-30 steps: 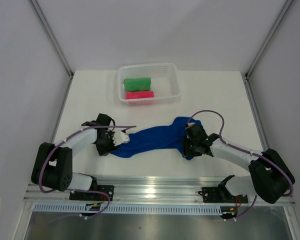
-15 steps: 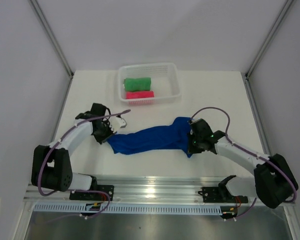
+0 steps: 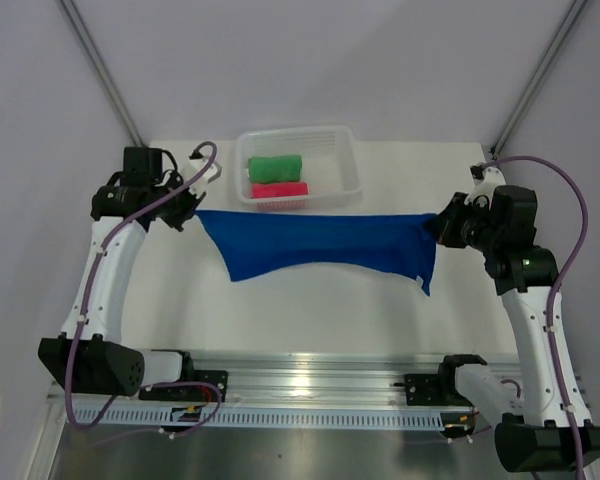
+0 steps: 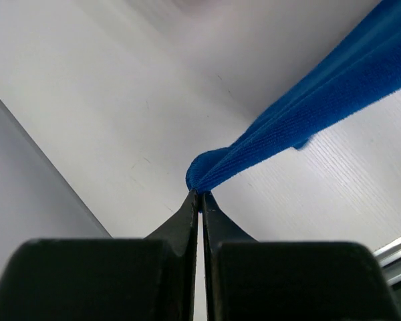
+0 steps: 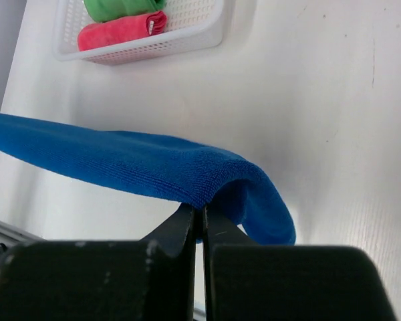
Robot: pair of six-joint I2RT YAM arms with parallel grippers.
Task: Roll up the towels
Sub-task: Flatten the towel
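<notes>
Both arms are up with the blue towel (image 3: 320,245) stretched left to right above the table (image 3: 330,320), its top edge taut just near of the white basket (image 3: 352,160) and its lower edge sagging. The left gripper (image 3: 188,204) pinches the left corner and the right gripper (image 3: 436,228) clamps the right corner, jaws pressed together on the cloth. In the basket, the green towel (image 3: 275,165) lies rolled on the far side, with the pink towel (image 3: 279,189) rolled right beside it on the near side.
</notes>
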